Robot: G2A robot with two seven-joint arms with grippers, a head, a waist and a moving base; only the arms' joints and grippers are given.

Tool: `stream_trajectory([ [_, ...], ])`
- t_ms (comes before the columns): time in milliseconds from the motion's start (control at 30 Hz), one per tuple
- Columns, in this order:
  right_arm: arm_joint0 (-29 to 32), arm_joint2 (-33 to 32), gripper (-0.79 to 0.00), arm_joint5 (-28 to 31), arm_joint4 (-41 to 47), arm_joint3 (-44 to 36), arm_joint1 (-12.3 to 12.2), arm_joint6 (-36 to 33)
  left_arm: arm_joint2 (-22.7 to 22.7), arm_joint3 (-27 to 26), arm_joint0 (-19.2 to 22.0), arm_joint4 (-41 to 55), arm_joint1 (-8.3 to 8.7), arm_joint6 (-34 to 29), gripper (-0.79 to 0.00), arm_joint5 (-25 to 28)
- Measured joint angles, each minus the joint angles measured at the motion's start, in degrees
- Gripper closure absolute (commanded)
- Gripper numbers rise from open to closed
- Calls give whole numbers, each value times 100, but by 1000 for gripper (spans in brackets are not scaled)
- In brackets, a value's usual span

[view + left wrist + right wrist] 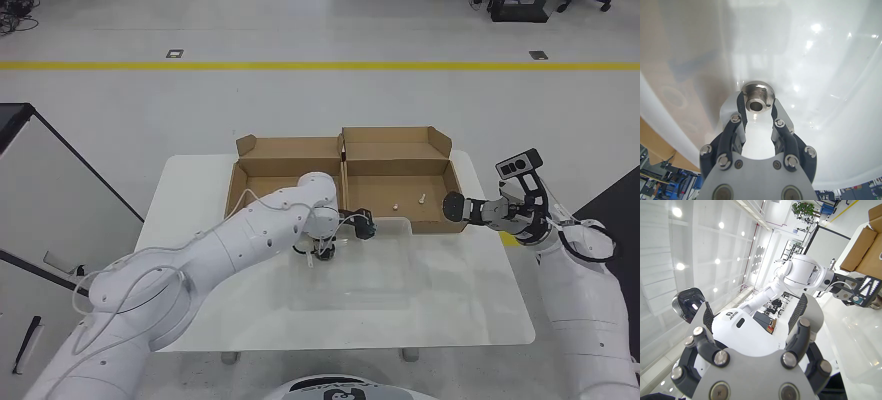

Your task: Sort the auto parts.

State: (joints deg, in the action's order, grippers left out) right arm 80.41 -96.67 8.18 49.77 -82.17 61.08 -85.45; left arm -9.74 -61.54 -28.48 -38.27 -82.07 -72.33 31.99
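From the top view, the left end effector [325,247] hangs over the clear tray [412,262] on the table [480,300], at the tray's edge nearest the boxes. The left box [285,178] lies just beyond it. The right box [400,182] is beside that one and holds two small parts [397,206]. The right end effector [455,207] sits at that box's outer corner.

The left wrist view adds a closer look. A metal hub [757,99] stands between the pads [741,106], which are still open around its collar. Its bore axis points back at the wrist and its flange faces the tray.

In the right wrist view, the right end effector [755,302] gapes wide with nothing in it. We judge the left arm the nearer one for carrying the hub to a box.
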Motion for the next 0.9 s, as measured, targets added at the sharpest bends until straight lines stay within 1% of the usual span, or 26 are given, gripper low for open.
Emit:
stream_trajectory([
  [200,0,0,-785,0,0,0,0,0,0,-3,-16,105,1,42,-314,43],
  [300,0,0,-785,0,0,0,0,0,0,-49,-34,156,33,54,-305,54],
  [433,0,0,-785,0,0,0,0,0,0,-150,-71,159,82,64,-271,65],
  [667,0,0,-785,0,0,0,0,0,0,-422,-129,160,182,112,-265,113],
  [833,0,0,-785,0,0,0,0,0,0,-582,-179,149,253,100,-268,102],
  [900,0,0,-785,0,0,0,0,0,0,-649,-160,192,286,94,-311,96],
])
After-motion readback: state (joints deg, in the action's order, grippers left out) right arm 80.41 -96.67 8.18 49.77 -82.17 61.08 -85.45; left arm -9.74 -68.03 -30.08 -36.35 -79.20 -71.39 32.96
